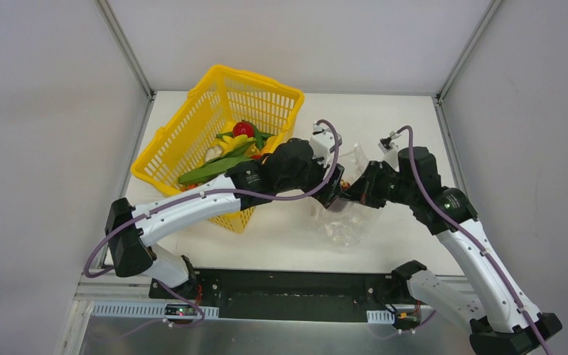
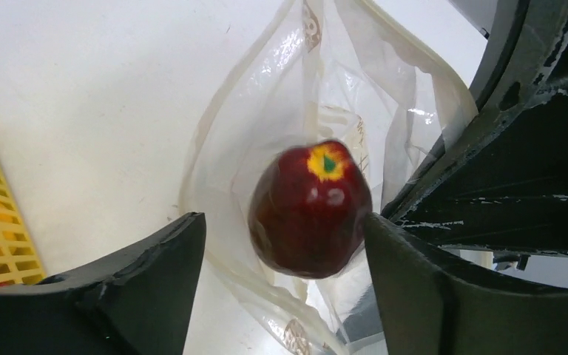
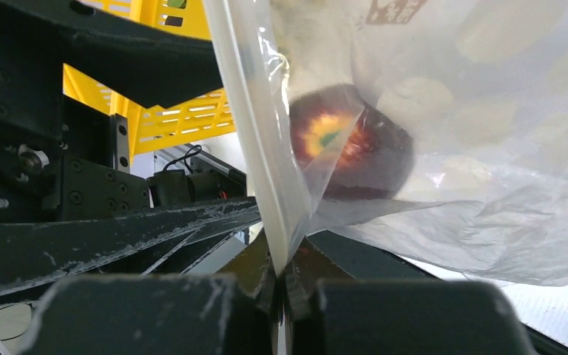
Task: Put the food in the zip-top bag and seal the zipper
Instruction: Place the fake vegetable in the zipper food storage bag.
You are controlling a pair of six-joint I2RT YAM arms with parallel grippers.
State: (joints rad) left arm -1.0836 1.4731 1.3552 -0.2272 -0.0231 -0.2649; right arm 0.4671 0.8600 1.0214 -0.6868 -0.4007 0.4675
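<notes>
Grey walls close in a white table (image 1: 414, 133). In the top view a yellow basket (image 1: 164, 148) sits at the far left, with the food (image 1: 229, 151) piled inside it, a red piece on top of green and yellow ones. The left arm (image 1: 192, 203) and right arm (image 1: 444, 203) meet over the zip-top bag (image 1: 347, 225), which is crumpled at mid-table. Their wrists hide the bag's mouth, and neither set of jaws can be made out from here.

In the left wrist view, the left gripper (image 2: 281, 222) has its fingers spread wide. A dark red apple (image 2: 310, 211) sits between them inside the bag's open mouth, well clear of one finger and close against the other. Its top is slightly blurred. A corner of the basket is cut off at the frame's left edge.

In the right wrist view, the right gripper (image 3: 281, 277) is pinched tight on the bag's edge, where the zipper (image 3: 255, 140) runs upward as a thicker strip. The apple shows only hazily through the dotted plastic, and dark arm parts block most of the basket behind.
</notes>
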